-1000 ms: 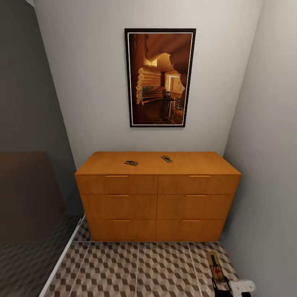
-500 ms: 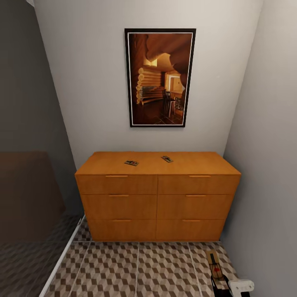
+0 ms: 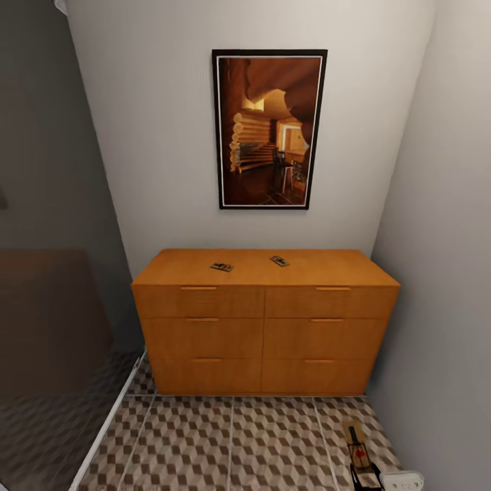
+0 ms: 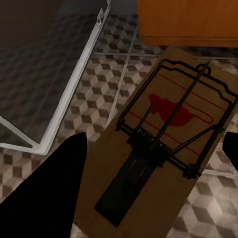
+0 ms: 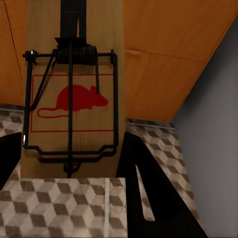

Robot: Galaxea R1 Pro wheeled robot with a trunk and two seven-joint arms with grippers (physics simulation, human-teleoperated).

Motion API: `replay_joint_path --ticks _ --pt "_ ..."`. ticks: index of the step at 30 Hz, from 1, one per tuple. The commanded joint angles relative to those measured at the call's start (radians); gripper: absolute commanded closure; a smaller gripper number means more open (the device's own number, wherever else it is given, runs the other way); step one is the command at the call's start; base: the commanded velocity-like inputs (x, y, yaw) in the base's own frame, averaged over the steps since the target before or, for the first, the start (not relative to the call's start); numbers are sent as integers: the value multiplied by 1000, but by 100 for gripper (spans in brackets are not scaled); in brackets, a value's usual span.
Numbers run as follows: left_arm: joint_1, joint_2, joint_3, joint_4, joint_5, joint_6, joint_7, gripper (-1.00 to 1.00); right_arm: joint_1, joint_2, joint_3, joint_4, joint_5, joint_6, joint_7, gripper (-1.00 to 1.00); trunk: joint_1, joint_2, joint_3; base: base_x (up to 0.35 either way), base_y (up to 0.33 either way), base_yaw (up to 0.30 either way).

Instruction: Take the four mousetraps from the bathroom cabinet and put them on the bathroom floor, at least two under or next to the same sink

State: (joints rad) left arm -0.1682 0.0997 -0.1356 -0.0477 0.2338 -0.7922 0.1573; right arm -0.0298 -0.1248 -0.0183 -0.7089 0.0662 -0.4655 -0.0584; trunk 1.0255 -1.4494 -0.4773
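Since a second ago our head camera has shifted: the cabinet (image 3: 266, 320) and framed picture (image 3: 270, 128) sit slightly right, and more bathroom floor (image 3: 239, 443) shows. Two mousetraps (image 3: 221, 266) (image 3: 279, 260) lie well apart on the cabinet top. Our left gripper (image 4: 148, 168) has its fingers (image 4: 54, 193) closed on the edges of a third mousetrap (image 4: 163, 134) above the tiles. Our right gripper (image 5: 69, 163) likewise clamps a fourth mousetrap (image 5: 74, 94), seen at the near right corner (image 3: 358, 447), before the drawers.

Grey walls (image 3: 164, 136), framed picture (image 3: 269, 128) (perhaps a log interior).
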Motion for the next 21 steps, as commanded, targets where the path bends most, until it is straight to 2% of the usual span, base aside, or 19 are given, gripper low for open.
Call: replay_joint_path --ticks 1,21 --pt "-1 -2 -9 6 5 -2 5 100 0 0 0 2 4 -2 -3 100 0 -1 -1 -239 167 148" --pt "-1 -6 -9 17 5 -1 5 100 0 1 0 5 4 -2 -3 100 0 -1 -12 -253 178 256"
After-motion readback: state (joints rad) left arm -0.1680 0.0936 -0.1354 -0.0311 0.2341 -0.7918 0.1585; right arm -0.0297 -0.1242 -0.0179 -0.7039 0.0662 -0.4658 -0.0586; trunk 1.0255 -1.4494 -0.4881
